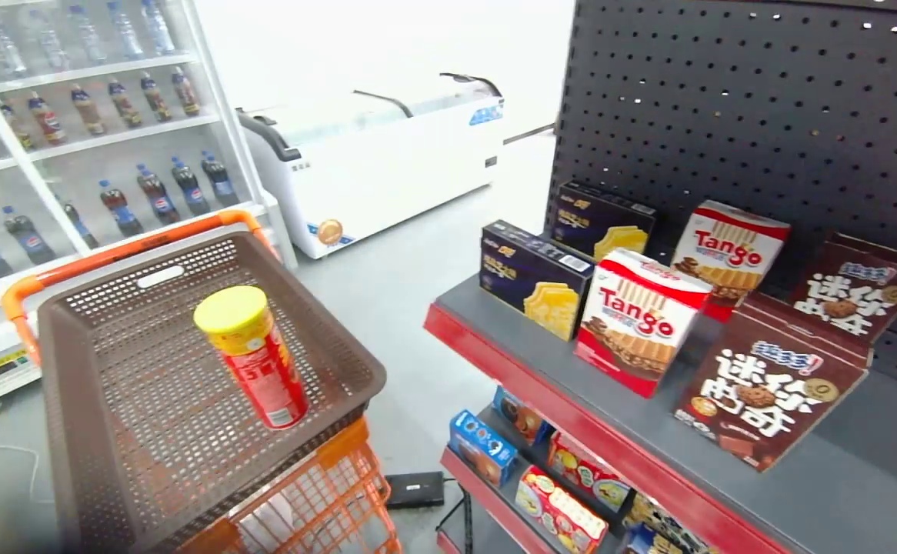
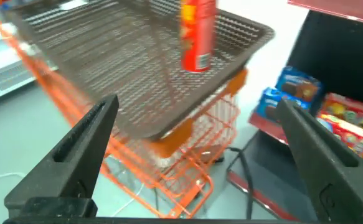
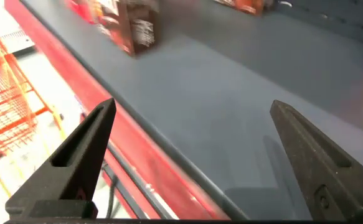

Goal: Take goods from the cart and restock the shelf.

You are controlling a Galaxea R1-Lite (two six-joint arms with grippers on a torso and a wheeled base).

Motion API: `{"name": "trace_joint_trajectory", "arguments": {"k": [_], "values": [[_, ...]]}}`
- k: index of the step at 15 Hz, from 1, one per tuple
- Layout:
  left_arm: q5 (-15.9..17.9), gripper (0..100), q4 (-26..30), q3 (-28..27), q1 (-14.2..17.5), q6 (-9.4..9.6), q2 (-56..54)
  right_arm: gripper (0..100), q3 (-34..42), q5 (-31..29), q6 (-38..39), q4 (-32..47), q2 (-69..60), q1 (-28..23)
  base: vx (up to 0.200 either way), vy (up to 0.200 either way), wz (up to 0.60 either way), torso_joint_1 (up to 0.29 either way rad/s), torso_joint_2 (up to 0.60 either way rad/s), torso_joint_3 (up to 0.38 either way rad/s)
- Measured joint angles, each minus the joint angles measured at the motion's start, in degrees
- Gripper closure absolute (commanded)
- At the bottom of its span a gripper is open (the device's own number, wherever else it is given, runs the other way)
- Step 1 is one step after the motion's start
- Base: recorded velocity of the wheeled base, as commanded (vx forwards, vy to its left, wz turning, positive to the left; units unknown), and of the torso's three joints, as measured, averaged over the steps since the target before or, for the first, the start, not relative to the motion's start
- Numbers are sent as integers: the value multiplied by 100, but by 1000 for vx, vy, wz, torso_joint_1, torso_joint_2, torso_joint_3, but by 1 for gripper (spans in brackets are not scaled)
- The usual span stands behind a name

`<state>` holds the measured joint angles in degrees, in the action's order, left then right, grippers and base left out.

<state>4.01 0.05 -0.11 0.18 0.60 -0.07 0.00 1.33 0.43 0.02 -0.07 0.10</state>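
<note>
A red can with a yellow lid stands in the brown basket on top of the orange cart; the can also shows in the left wrist view. My left gripper is open, low in front of the cart, apart from the can. My right gripper is open over the grey top shelf, with nothing between its fingers. The shelf has a red front edge and carries boxes in rows.
On the shelf stand dark blue boxes, red-and-white wafer boxes and brown cookie boxes. Lower shelves hold more packs. A drinks fridge and a white chest freezer stand behind. The shelf's right end is bare.
</note>
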Motion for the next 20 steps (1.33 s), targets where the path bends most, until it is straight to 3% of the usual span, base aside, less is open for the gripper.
{"name": "trace_joint_trajectory", "arguments": {"k": [5, 9, 14, 17, 20], "values": [[-101, 0, 27, -52, 0, 79, 2, 0, 0, 0, -7, -2, 0, -7, 0, 0, 0, 0, 0, 0], [-87, 0, 429, -1152, -54, 378, 552, 0, 0, -2, 0, -2, 0, -5, 0, 0, 0, 0, 0, 0], [-40, 0, 532, -2219, -13, 545, 2738, 0, 0, -5, 0, -2, 0, -5, 0, 0, 0, 0, 0, 0], [127, 0, -67, -2431, 467, 928, 4119, 0, 0, -2, -5, -2, 0, -2, 0, 0, 0, 0, 0, 0], [269, 0, -856, -2491, 364, 1218, 5389, 0, 0, -2, 0, -2, 0, -5, 0, 0, 0, 0, 0, 0]]}}
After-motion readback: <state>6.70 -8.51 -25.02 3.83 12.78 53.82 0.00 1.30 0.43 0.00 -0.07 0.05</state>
